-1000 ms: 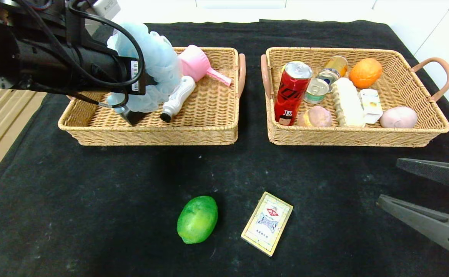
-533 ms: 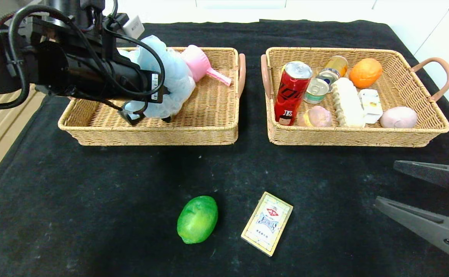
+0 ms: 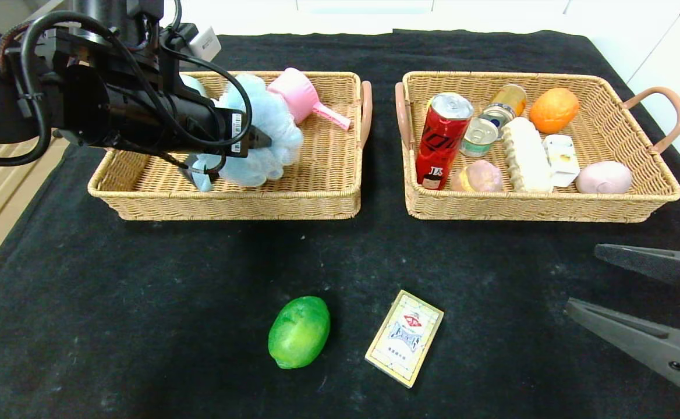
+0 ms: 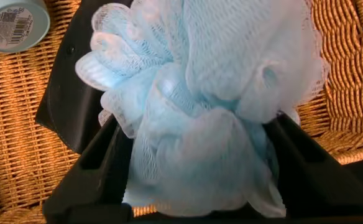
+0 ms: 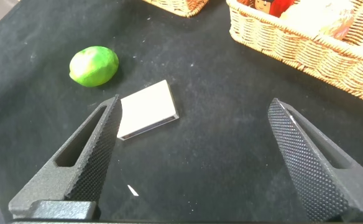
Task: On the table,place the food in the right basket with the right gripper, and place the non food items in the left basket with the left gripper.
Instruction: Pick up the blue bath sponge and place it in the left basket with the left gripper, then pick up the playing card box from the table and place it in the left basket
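Across the table (image 3: pixel 142 302), draped in black cloth, the two wicker trays sit side by side well beyond the right gripper's fingers. The left basket (image 3: pixel 317 192) lies under the left gripper (image 3: pixel 223 154), whose fingers reach down inside it; the right basket (image 3: pixel 637 203), already holding the red soda can (image 3: pixel 442 139), bread loaf (image 3: pixel 526 154) and white carton (image 3: pixel 561 160), stands ahead of the right gripper (image 5: pixel 194 155).

Between the left fingers (image 4: pixel 88 174) sits the blue bath pouf (image 3: pixel 267 137), resting low in the basket. In the left wrist view the two fingers flank the mesh, spread apart with the pouf bulging between them; the hold looks to be letting go, though mesh touches both fingers. To finish this release well, I judge the fingers should spread fully before lifting, and the lift should go straight up, since loose mesh can snag on a fingertip and be dragged out over the rim.

Near the right fingers, which stand wide open and empty just above the cloth, lie the last two loose items. The green fruit (image 5: pixel 93 66) sits beyond one fingertip, and the flat card box (image 5: pixel 145 109) lies closer, between the fingers' line of reach. The fruit belongs to this gripper, the box to the other.
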Robot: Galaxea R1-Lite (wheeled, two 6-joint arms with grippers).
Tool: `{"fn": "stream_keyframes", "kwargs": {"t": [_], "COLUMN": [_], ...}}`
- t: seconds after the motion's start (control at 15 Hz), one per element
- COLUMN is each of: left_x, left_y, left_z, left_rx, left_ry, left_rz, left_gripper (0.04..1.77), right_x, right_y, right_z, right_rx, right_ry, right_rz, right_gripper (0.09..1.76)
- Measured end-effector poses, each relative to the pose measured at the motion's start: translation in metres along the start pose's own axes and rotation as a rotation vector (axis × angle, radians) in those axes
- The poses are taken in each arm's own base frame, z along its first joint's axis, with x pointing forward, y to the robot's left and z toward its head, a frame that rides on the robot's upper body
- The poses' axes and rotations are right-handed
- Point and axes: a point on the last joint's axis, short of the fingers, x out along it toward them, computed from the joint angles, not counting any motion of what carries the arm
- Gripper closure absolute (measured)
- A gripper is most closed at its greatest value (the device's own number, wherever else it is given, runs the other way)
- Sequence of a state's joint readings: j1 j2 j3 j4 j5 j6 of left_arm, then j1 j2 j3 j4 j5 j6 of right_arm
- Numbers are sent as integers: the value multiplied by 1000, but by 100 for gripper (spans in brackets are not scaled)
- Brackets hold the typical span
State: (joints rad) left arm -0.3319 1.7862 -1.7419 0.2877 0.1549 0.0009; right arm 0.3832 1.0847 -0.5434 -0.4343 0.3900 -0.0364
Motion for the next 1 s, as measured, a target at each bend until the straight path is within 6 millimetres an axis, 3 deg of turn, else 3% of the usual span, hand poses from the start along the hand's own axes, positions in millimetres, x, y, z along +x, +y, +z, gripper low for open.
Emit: {"fn": "stream_keyframes", "kwargs": {"t": [0.6,1.0], "left_x": [-6,-29], "left_y": [0,3], "left_z": [2,2], "left_rx": [-2,2], "left_ry": [-10,-20], "left_rz": [-2,-7], "left_gripper": [21,15], "right_x": [1,1], "right_y": [0,1], "right_z": [-2,-3], "right_rx": [3,2], "right_ry": [9,10], "right_rz": [3,6], "right_gripper": [14,14]}}
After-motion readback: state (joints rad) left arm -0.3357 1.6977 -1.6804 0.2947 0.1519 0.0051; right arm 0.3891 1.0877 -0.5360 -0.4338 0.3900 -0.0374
